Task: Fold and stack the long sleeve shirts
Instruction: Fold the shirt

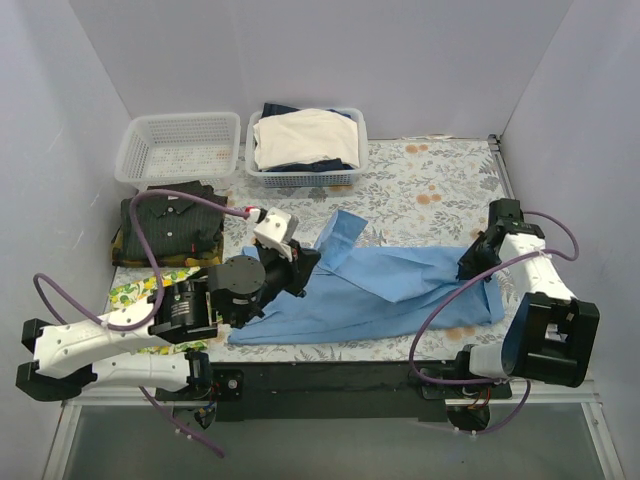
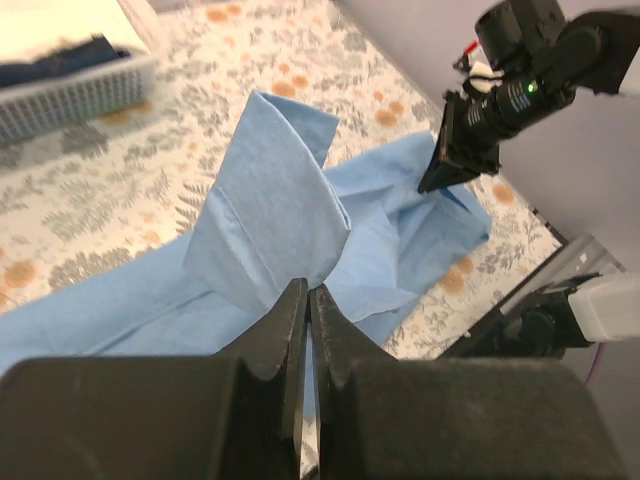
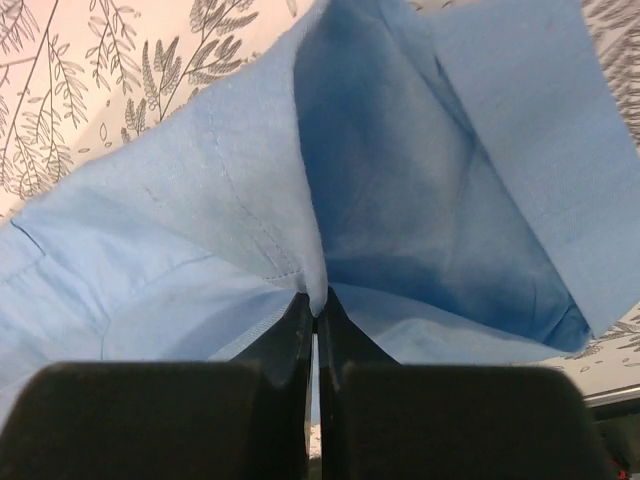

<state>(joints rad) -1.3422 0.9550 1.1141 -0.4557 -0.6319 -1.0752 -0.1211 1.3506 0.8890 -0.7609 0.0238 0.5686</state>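
The light blue shirt [image 1: 400, 285] lies spread across the middle of the floral table. My left gripper [image 1: 308, 262] is shut on a raised fold of its left part; in the left wrist view the fingertips [image 2: 308, 292] pinch the cloth [image 2: 270, 210] where it bunches up. My right gripper [image 1: 470, 262] is shut on the shirt's right end. In the right wrist view a stitched hem [image 3: 200, 200] is caught between its closed tips [image 3: 316, 300]. The dark pinstriped shirt [image 1: 172, 222] lies folded at the left.
An empty white basket [image 1: 180, 148] stands at the back left. Beside it a second basket [image 1: 352, 175] holds cream-white and dark garments. A lemon-print cloth [image 1: 135, 292] lies under the left arm. Grey walls close in both sides and the back.
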